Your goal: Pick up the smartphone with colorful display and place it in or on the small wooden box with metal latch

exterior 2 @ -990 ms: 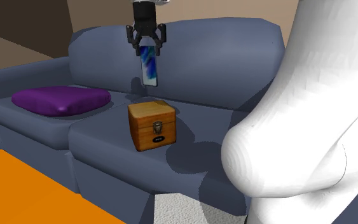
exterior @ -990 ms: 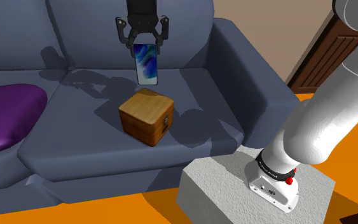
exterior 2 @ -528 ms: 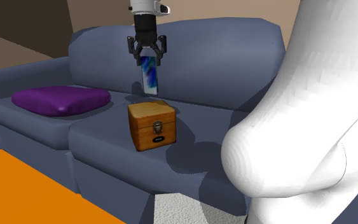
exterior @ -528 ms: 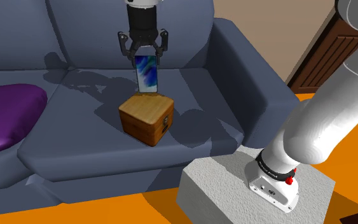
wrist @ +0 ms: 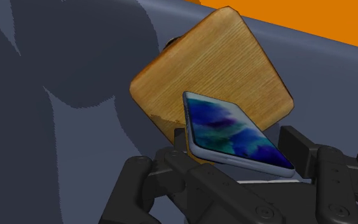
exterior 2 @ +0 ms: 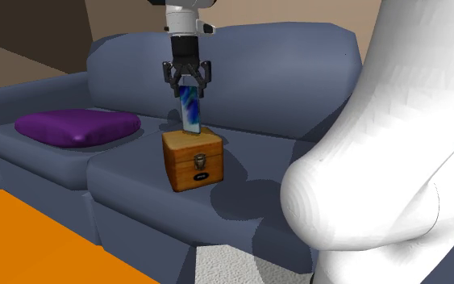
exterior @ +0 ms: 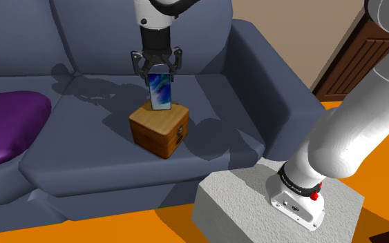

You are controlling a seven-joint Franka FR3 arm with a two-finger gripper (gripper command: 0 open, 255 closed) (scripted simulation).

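The smartphone (exterior: pixel 160 92) is hanging nearly upright in the gripper (exterior: pixel 159 74), its blue, swirl-patterned screen facing the shoulder camera and its lower edge sitting right at the lid of the small wooden box (exterior: pixel 159 128). Whether the phone is actually touching the lid cannot be told. In the second exterior view the smartphone (exterior 2: pixel 190 110) is showing almost edge-on, leaning slightly, with its bottom end over the rear part of the box (exterior 2: pixel 193 161).

The black fingers are closing on the phone's upper end and clamping it from both sides. In the wrist view the gripper (wrist: pixel 238 160) is clasping the phone (wrist: pixel 238 130), which is lying across the light wood grain of the box lid (wrist: pixel 215 63).

The box is resting on the seat of a slate-blue sofa (exterior: pixel 255 83), with its dark metal latch (exterior 2: pixel 201 164) facing the seat's front edge. A purple cushion (exterior: pixel 6 124) is lying well apart from it, toward the shoulder view's left.

The white arm (exterior: pixel 352 138) is rising from a grey, rough-textured stand (exterior: pixel 241 200) that is sitting on an orange floor (exterior: pixel 117 228) in front of the sofa.
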